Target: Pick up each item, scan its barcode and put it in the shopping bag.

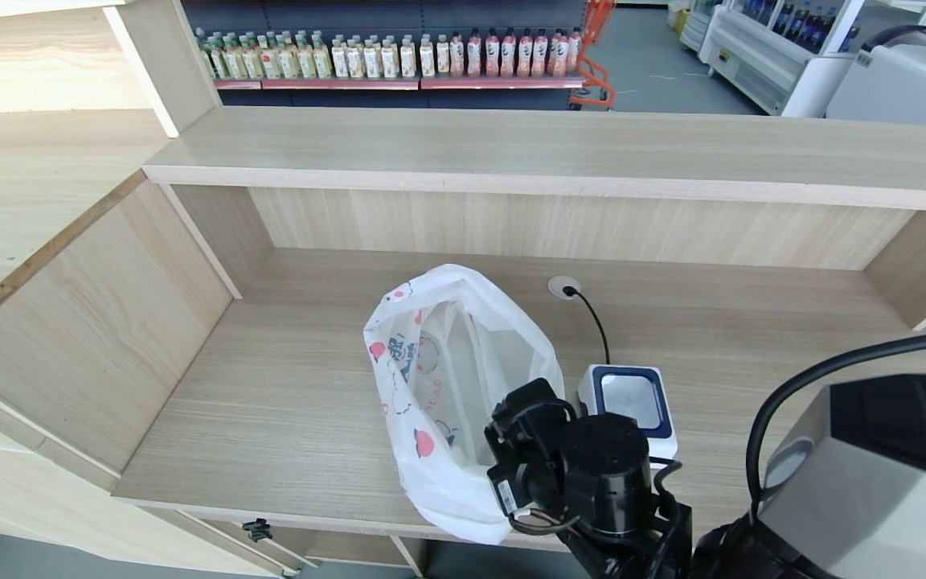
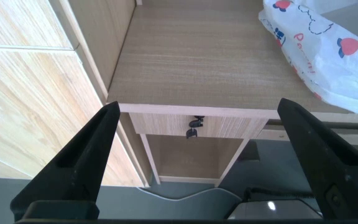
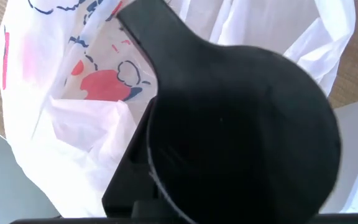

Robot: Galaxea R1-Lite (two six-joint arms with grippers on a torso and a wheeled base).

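Open shopping bag [image 1: 399, 378] stands at counter [image 1: 270, 402] front edge, middle; barcode scanner [image 1: 630, 400] just beside it, toward right edge. At bag mouth: right gripper [image 1: 526, 410], grip state cannot tell. Off front edge: left gripper [image 2: 197, 115], fingers [image 2: 79, 162] wide, empty. Likely bagging step; next calls for clean release, lift clear of thin plastic

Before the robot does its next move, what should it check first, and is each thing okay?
1. Shopping bag stands open on the counter: ok.
2. Scanner beside the bag, window uncovered: ok.
3. Left gripper empty, jaws wide apart: ok.
4. Right gripper at the bag's mouth: ok.
5. Right gripper carrying an item: cannot tell.
6. Item inside the bag: cannot tell.
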